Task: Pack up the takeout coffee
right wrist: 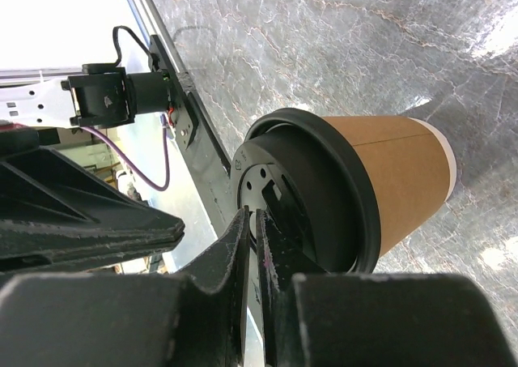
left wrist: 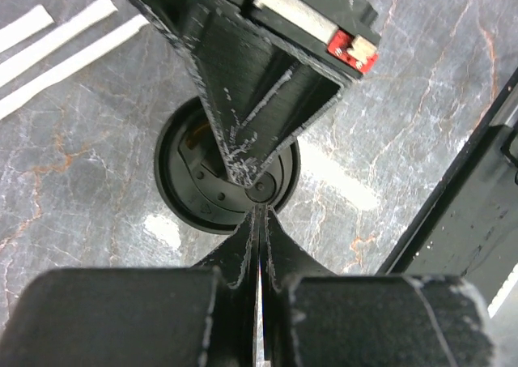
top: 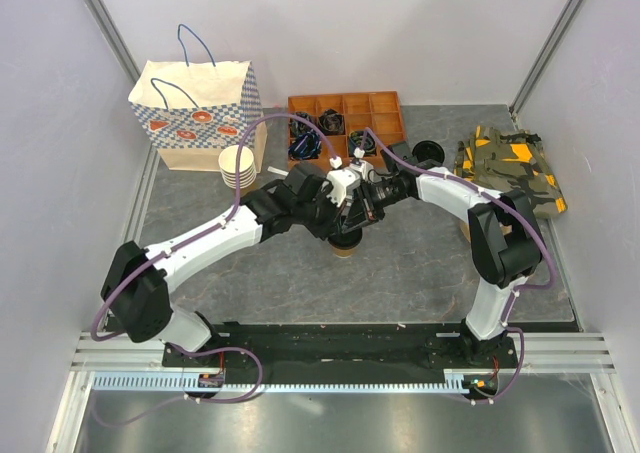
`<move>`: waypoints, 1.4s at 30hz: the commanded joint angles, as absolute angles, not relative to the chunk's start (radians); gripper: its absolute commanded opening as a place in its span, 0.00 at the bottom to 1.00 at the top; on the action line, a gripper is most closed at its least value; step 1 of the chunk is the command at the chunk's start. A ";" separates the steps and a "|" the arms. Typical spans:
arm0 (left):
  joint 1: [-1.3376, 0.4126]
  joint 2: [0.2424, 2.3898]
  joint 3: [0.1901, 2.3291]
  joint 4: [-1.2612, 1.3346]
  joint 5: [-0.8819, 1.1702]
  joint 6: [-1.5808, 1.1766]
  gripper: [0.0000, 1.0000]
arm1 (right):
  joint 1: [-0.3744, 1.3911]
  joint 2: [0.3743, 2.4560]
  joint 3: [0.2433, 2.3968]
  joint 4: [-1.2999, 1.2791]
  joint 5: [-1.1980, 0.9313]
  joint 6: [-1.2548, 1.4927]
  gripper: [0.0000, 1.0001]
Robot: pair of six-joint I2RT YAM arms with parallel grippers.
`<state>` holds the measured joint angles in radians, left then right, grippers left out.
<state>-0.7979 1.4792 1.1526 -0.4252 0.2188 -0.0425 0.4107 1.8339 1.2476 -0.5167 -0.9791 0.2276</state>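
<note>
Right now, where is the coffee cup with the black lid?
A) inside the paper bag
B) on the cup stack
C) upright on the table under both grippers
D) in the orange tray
C: the lidded cup stands on the table, with the left gripper and right gripper at its lid.

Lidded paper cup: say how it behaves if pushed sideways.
Lidded paper cup likely tips rather than slides: tall, narrower at the base. Its kraft wall probably dents under a hard squeeze. The black lid looks stiffer.

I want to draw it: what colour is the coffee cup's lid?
Black. The lid shows best in the right wrist view.
</note>
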 commanded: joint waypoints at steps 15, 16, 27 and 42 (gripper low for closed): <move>-0.838 1.577 1.123 -0.434 0.198 0.057 0.04 | 0.405 1.871 1.238 -0.497 -0.937 0.187 0.14; -0.839 1.597 1.114 -0.434 0.193 0.057 0.04 | 0.403 1.873 1.238 -0.495 -0.936 0.186 0.14; -0.835 1.485 1.199 -0.514 0.239 0.020 0.04 | 0.403 1.881 1.247 -0.500 -0.942 0.181 0.13; -0.738 1.603 1.330 -0.539 0.204 -0.031 0.19 | 0.403 1.867 1.264 -0.514 -0.969 0.187 0.15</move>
<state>-0.7414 1.5562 1.2877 -0.5426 0.2344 0.0074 0.4084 1.8576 1.2480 -0.5117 -1.0092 0.2283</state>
